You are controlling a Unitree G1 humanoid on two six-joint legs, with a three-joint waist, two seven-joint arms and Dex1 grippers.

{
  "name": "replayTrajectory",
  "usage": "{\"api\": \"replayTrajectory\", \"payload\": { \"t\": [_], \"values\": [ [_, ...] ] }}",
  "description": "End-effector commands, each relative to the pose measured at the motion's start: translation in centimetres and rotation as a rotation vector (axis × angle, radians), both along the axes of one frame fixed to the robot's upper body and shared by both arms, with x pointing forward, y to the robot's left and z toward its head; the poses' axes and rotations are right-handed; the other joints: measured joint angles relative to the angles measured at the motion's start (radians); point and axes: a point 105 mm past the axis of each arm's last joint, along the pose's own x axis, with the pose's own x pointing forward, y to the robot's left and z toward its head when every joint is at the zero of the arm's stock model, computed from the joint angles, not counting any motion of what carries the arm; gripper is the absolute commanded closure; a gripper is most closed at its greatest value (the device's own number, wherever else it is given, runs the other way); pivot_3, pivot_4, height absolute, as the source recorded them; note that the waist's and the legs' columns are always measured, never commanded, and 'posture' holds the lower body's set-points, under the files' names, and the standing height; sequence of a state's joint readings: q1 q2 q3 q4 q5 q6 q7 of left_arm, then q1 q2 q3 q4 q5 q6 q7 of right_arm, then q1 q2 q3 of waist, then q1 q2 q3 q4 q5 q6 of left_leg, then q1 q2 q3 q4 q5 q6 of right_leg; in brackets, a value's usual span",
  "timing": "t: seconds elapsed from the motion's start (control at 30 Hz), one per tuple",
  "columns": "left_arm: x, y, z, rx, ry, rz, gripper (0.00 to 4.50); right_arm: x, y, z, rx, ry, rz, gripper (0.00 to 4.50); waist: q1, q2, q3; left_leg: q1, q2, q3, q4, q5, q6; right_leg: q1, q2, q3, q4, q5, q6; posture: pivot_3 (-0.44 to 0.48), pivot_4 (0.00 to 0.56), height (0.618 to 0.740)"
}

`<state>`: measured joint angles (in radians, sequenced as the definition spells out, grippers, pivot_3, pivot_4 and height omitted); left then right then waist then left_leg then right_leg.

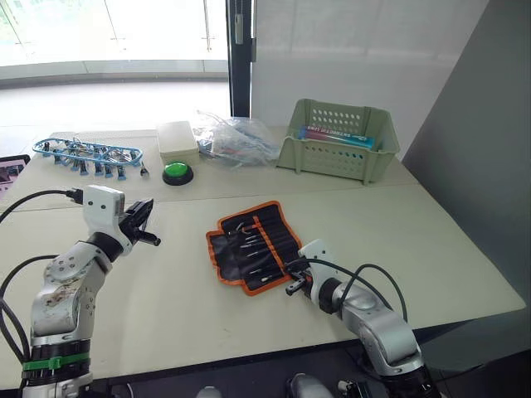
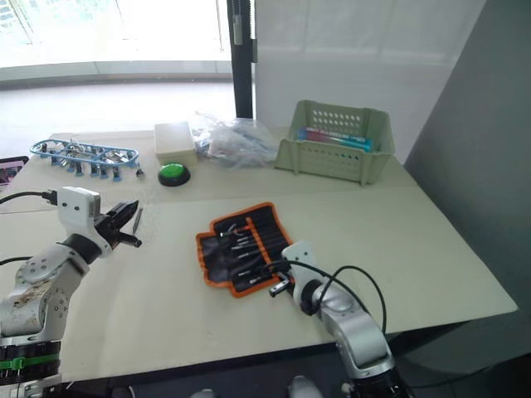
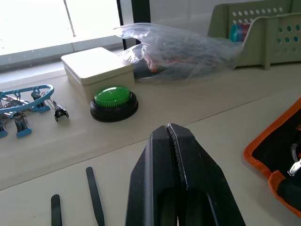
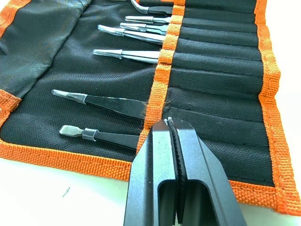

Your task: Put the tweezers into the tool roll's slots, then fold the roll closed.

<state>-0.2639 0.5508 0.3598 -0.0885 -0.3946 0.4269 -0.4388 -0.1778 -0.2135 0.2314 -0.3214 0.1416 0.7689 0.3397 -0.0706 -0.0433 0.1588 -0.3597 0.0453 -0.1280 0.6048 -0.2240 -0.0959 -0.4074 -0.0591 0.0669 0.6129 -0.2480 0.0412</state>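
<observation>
Tool roll: black fabric, orange trim; lies unfolded and flat on the bench, toward its front edge and roughly midway across; inner face up. Slots: parallel black pockets on one side of an orange stripe. Tweezers: several seated in the slots, metal tips pointing out across the stripe onto the plain flap; two further slim black pieces lie loose on the bench surface near the left gripper.

Right gripper: at the roll's front edge, just over the orange border; jaws together, holding nothing.

Left gripper: raised above the bench toward its left side, well apart from the roll; jaws together, holding nothing.

Along the back edge: blue-framed rack of small tools at the left; cream box; green button; clear plastic bag; pale green perforated basket at the right.
</observation>
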Motion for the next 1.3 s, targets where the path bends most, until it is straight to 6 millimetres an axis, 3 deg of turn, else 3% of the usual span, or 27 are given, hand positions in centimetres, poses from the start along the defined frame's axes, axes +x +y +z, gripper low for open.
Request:
{"api": "replayTrajectory", "payload": {
  "t": [0.03,0.07,0.17,0.33,0.47,0.73,0.93,1.3],
  "values": [
    [-0.2,1.4,-0.2,-0.065,0.001,0.078,4.47,-1.2,-1.3,-4.5,-0.074,0.183,-0.051,4.5,0.0,0.0,0.0,-0.001,0.0,0.0,0.0,0.001,0.001,0.0,0.0,0.0,0.0,0.0,0.0,0.0,0.15,0.736],
    [-0.4,1.6,-0.7,-0.063,0.013,0.093,4.47,-1.3,-1.3,-4.5,-0.074,0.183,-0.052,4.5,0.0,0.0,0.0,-0.001,0.0,0.0,0.0,0.002,0.003,0.0,0.0,0.0,0.0,0.0,0.0,0.0,0.15,0.736],
    [-1.5,3.5,-2.3,-0.067,0.052,0.171,3.75,-1.4,-1.6,-4.6,-0.079,0.186,-0.06,4.5,-0.001,0.0,0.0,-0.001,0.0,0.0,0.0,0.003,0.005,-0.001,0.0,0.0,0.0,0.0,0.0,0.0,0.15,0.736],
    [-2.6,6.9,-3.6,-0.068,0.076,0.329,2.04,-1.5,-1.6,-4.6,-0.081,0.188,-0.058,4.5,0.004,-0.001,0.0,-0.005,0.0,0.0,0.0,0.003,0.005,-0.005,0.0,0.0,0.0,0.0,0.0,0.0,0.15,0.736],
    [-3.0,8.1,-4.8,-0.051,0.111,0.363,0.77,-1.5,-1.6,-4.6,-0.08,0.189,-0.057,4.5,0.005,-0.001,0.0,-0.009,0.0,0.0,0.002,0.003,0.005,-0.012,0.0,0.0,0.0,0.0,0.0,0.0,0.15,0.736],
    [-0.8,6.7,-7.1,-0.077,0.194,0.325,0.77,-1.5,-1.5,-4.6,-0.08,0.19,-0.056,4.5,0.006,-0.001,-0.001,-0.01,0.0,0.0,0.002,0.003,0.005,-0.011,0.0,0.0,0.001,0.001,0.001,0.0,0.15,0.736],
    [0.3,6.9,-9.3,-0.095,0.284,0.37,0.77,-1.6,-1.6,-4.6,-0.077,0.189,-0.064,4.5,0.009,0.001,-0.002,-0.009,0.0,0.0,0.001,0.003,0.006,-0.01,0.0,0.0,0.004,0.002,0.002,0.0,0.15,0.736],
    [2.0,5.2,-9.7,-0.078,0.299,0.295,4.28,-1.4,-2.1,-4.5,-0.078,0.185,-0.078,4.5,0.026,0.007,-0.005,-0.008,-0.001,0.0,0.003,0.004,0.005,-0.01,0.0,0.0,0.005,0.002,0.002,0.0,0.15,0.736]
  ]
}}
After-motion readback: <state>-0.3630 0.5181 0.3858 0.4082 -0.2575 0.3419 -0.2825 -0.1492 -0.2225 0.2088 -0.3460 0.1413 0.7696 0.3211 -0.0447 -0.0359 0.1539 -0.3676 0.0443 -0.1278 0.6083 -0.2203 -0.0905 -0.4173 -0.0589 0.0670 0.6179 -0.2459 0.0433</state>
